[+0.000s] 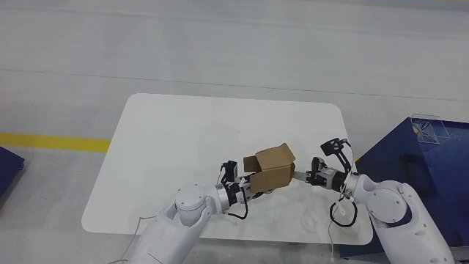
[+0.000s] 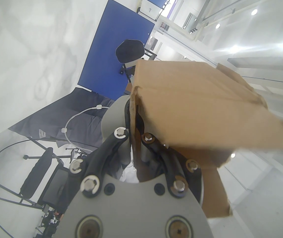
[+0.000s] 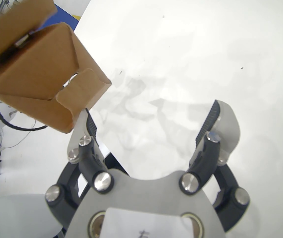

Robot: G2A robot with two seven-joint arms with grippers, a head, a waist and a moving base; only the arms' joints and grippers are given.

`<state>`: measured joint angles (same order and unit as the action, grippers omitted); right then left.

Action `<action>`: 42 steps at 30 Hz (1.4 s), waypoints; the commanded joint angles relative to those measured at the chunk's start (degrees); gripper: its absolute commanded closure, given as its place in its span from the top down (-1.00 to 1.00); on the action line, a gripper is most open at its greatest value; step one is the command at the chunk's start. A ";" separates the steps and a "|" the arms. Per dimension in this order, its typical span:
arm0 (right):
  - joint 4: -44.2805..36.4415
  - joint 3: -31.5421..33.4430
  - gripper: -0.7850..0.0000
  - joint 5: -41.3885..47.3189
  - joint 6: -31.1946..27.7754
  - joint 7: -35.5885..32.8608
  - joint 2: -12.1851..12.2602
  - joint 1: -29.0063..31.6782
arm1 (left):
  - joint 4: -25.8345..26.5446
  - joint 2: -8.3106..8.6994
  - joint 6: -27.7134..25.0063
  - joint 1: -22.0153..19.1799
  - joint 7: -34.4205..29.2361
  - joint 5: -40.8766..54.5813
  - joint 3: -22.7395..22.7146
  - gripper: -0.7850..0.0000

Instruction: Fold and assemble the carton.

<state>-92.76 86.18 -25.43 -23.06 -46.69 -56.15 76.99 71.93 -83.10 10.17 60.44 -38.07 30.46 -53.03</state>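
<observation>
While left jaws clamp it: 1 carton (image 1: 272,163).

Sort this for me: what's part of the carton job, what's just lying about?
Job: carton, clamped in the left gripper; right gripper, open beside it.
Just about: blue platform, clear holder on it, yellow floor line.

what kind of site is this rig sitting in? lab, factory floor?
Probably a large robotics test hall or industrial bay, not a home or office: yellow lane lines painted on a wide grey floor, blue partition panels, and round lights set in a high ceiling.
</observation>
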 commanded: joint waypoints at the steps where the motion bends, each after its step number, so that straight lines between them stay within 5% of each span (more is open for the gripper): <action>1: -0.27 0.10 1.00 0.69 0.34 0.05 0.03 0.07 | -0.01 0.00 -0.07 0.11 0.01 -0.05 0.06 -1.00; 42: -2.05 -2.02 1.00 -1.38 3.57 3.56 0.39 -0.48 | 0.83 0.08 0.44 0.55 0.97 -1.90 0.78 -1.00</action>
<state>-95.06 83.73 -27.19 -19.48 -43.12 -55.82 76.48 72.77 -83.00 10.61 61.00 -37.12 28.53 -52.26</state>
